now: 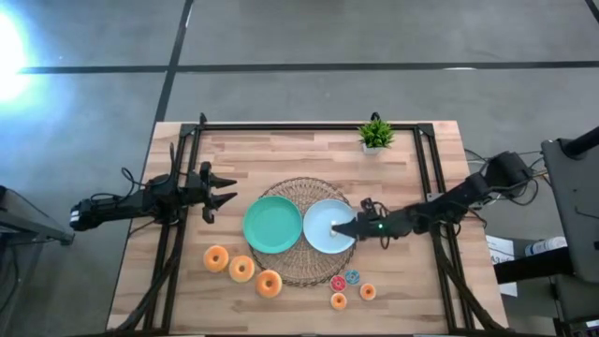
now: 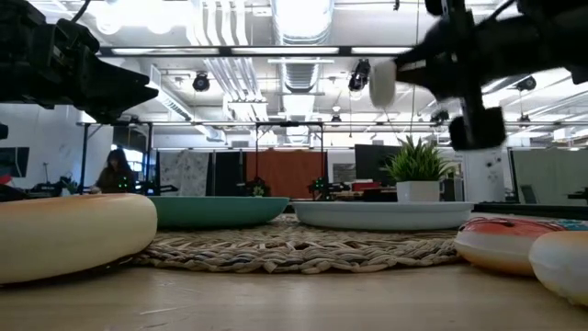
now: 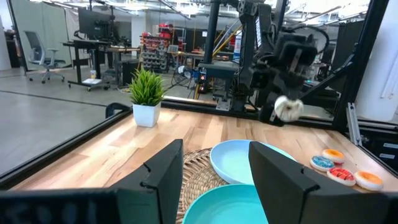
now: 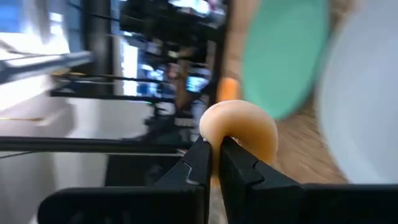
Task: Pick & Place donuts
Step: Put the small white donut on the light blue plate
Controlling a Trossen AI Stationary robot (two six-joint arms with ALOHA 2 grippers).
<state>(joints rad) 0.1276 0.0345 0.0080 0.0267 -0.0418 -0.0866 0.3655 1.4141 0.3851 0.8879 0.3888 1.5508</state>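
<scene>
While the right end effector (image 4: 212, 149) hung over the blue plate (image 1: 318, 236) clenched on a small donut (image 4: 239, 127), placing was underway; next, lower and release. Left end effector (image 1: 225, 192) waited, released.

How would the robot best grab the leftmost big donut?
Probably from straight above. The leftmost large donut lies flat, hole up, so one finger in the hole and one outside can pinch its ring, on the side away from its close neighbour. The open left gripper is nearest; the right gripper holds a small donut.
</scene>
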